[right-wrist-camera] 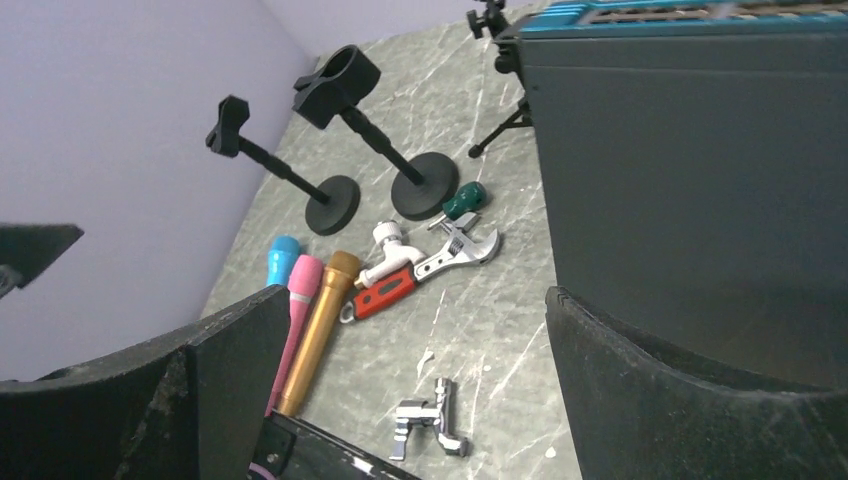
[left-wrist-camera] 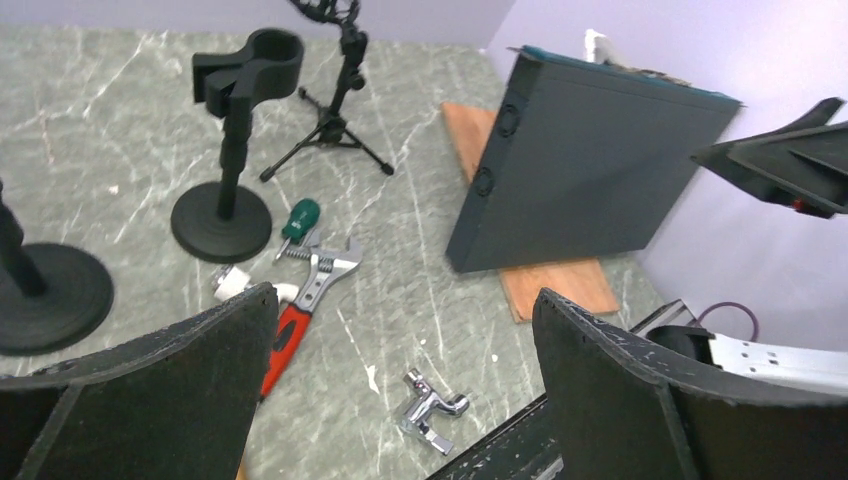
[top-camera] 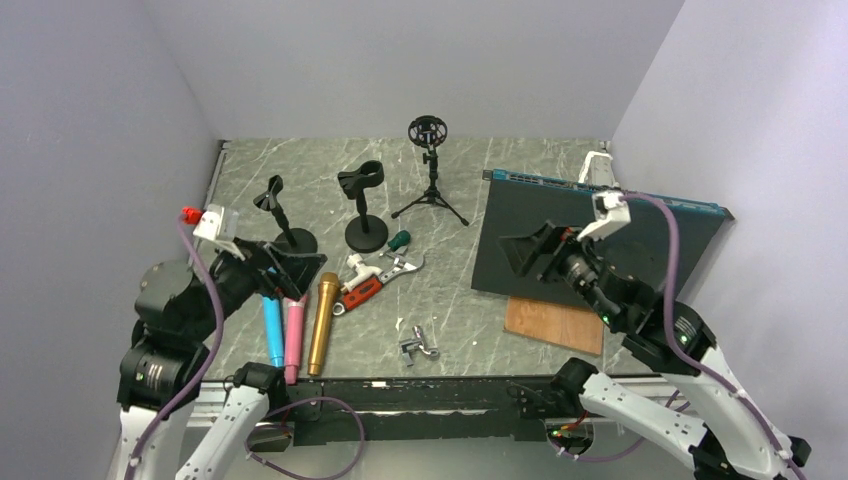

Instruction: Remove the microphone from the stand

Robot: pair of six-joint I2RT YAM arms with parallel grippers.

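- Left hand (top-camera: 288, 270) spread wide, gripping nothing, raised over the left front of the worktop (top-camera: 460, 300).
- Right hand (top-camera: 528, 255) likewise wide and empty, hanging in front of the dark panel (top-camera: 600, 245).
- Gold microphone (top-camera: 322, 322) flat on the worktop near the front edge, head toward the back, touching no stand.
- Pink microphone (top-camera: 294, 340) and blue microphone (top-camera: 272, 335) just beside it on its left, all three side by side.
- Behind them: clip stand (top-camera: 365, 205) and second stand (top-camera: 285, 218), both on round bases; tripod stand (top-camera: 431, 170) farther back.
- Red-handled wrench (top-camera: 372, 285) and green-handled screwdriver (top-camera: 399, 241) right of the microphones; small metal fitting (top-camera: 418, 345) nearer the front.
- Wooden board (top-camera: 555, 325) partly under the panel's near edge.
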